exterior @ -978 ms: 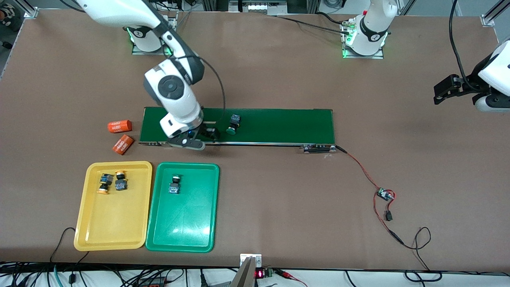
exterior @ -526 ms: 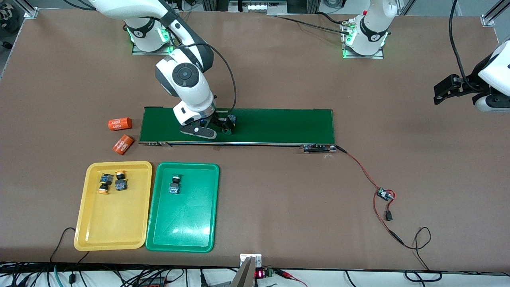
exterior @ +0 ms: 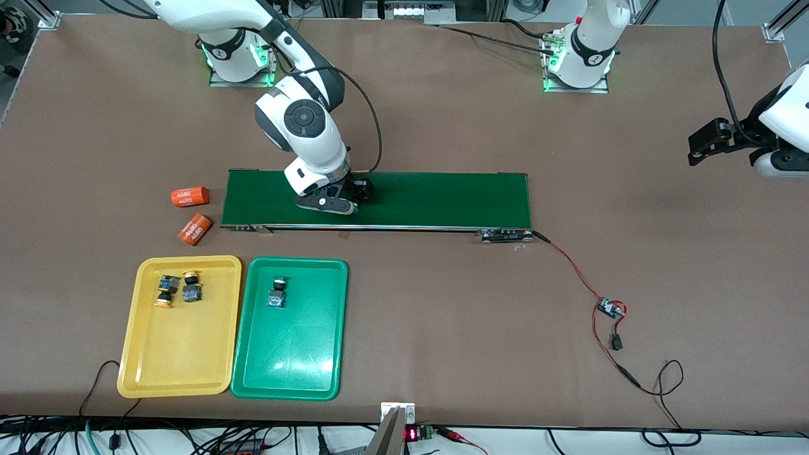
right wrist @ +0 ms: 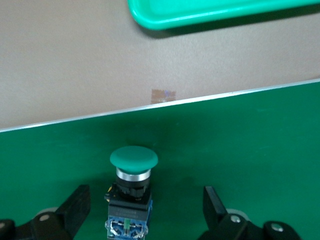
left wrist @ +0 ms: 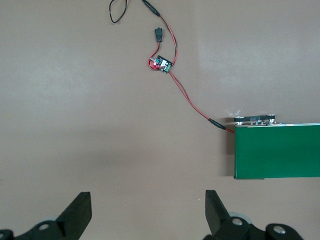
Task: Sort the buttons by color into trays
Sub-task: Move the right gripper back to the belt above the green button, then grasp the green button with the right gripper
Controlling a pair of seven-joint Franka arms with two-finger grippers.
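On the dark-green conveyor belt (right wrist: 250, 145) lies a green-capped button (right wrist: 131, 190) on its side. My right gripper (right wrist: 145, 210) is open and down around it, one finger (right wrist: 75, 207) on each side with gaps. In the front view the right gripper (exterior: 355, 196) hides this button. The green tray (exterior: 291, 370) holds one green-capped button (exterior: 277, 292). Beside it, the yellow tray (exterior: 183, 373) holds two yellow-capped buttons (exterior: 165, 291) (exterior: 191, 287). My left gripper (exterior: 698, 145) waits open over bare table past the belt's end, empty in its wrist view (left wrist: 147, 212).
Two orange cylinders (exterior: 189, 198) (exterior: 194, 229) lie on the table off the belt's end at the right arm's side. From the belt's other end (left wrist: 280, 152), red-black wires run to a small circuit board (exterior: 610, 308) (left wrist: 163, 64). The green tray's rim (right wrist: 210, 12) lies near the belt.
My right gripper has moved along the belt toward the left arm's end and come over the green-capped button, which now lies between its open fingers. The left arm has not moved.
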